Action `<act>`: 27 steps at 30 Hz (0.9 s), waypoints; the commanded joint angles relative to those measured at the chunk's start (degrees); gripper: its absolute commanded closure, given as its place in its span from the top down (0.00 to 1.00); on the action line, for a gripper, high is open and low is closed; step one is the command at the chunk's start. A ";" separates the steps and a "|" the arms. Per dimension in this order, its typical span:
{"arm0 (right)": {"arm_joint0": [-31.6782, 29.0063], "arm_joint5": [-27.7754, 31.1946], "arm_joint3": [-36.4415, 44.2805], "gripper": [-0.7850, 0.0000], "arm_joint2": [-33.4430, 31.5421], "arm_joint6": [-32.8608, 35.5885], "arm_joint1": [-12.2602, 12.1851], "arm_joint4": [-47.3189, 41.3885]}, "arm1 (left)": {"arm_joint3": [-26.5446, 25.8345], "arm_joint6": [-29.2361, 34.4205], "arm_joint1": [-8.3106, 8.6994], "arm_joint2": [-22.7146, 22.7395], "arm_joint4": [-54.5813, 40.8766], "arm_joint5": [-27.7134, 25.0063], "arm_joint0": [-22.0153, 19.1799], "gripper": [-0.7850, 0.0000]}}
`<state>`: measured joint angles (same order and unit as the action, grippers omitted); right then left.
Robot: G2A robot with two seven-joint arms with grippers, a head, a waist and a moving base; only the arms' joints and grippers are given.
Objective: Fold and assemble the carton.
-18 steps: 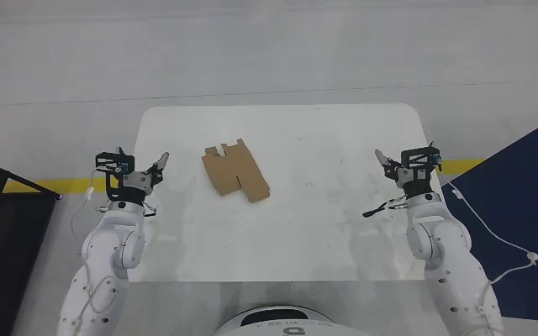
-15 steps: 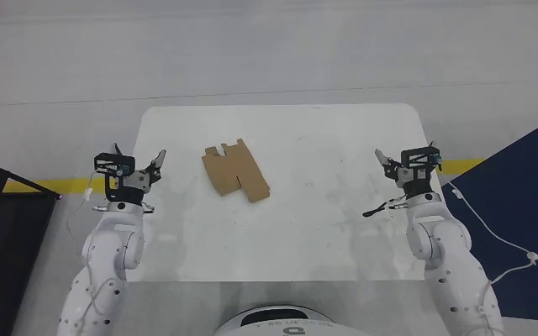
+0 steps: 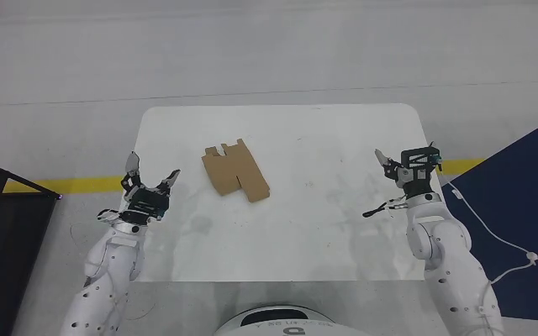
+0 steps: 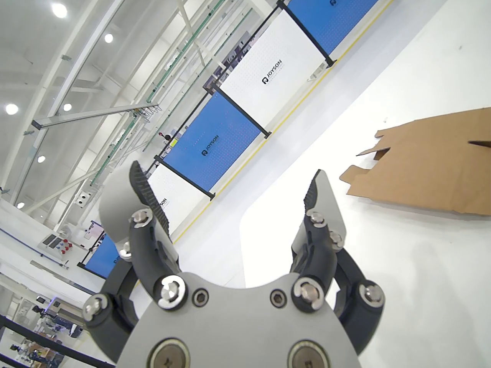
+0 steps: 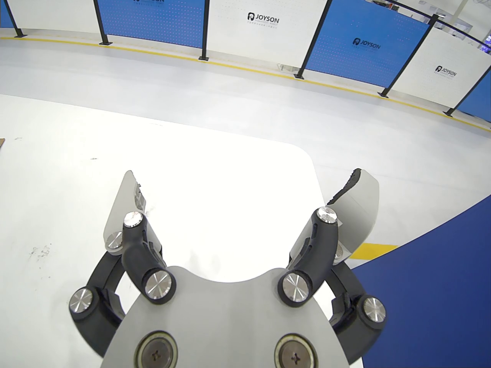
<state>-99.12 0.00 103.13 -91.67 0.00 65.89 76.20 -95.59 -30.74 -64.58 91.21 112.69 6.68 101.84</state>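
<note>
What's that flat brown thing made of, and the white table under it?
The carton looks like plain brown cardboard: matte, with thin raw edges and notched flaps. The table seems to be smooth white laminate or painted board, faintly glossy with small scuffs; I can't tell which.

Before me stands a white table (image 3: 336, 168); a yellow floor line (image 3: 76, 182) runs past its sides, a blue mat (image 3: 513, 210) lies right of it.

You have bright, even light, coming from the round ceiling lamps (image 4: 59, 10). The white table (image 3: 336, 227) gives soft glare, the carton (image 3: 235, 172) throws a thin shadow, and the fence panels (image 5: 264, 20) look curved.
</note>
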 commanded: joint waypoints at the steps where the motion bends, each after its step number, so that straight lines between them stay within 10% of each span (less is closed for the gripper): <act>1: 0.00 0.00 0.00 1.00 0.00 0.00 0.00 0.00 | -0.07 0.00 0.01 -0.01 0.31 0.04 -0.02 1.00; 14: 0.00 0.00 0.00 1.00 0.00 0.00 0.00 0.00 | 5.99 -16.90 2.43 5.63 34.99 15.14 2.57 1.00; 27: 0.00 0.00 0.00 1.00 0.00 0.00 0.00 0.00 | 10.71 -16.80 3.03 -3.56 54.64 3.13 -7.35 1.00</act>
<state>-99.12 0.00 103.13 -91.67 0.00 65.89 76.20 -85.46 -48.29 -61.54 88.38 165.83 10.89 95.53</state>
